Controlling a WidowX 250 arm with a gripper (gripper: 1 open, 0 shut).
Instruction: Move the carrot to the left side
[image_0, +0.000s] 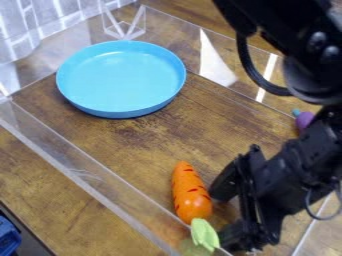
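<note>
The carrot (191, 192) lies on the wooden table near the front right. It is orange with dark stripes, and its light green top (203, 234) points toward the front edge. My gripper (237, 212) stands open just right of the carrot and angles downward. One black finger (229, 184) is beside the carrot's middle, the other (242, 238) near its leafy end. Nothing is held between them.
A blue plate (120, 77) sits at the back left. A purple toy eggplant (305, 118) peeks out at the right, partly behind the arm. Clear acrylic walls (80, 165) fence the wooden surface along the front and back.
</note>
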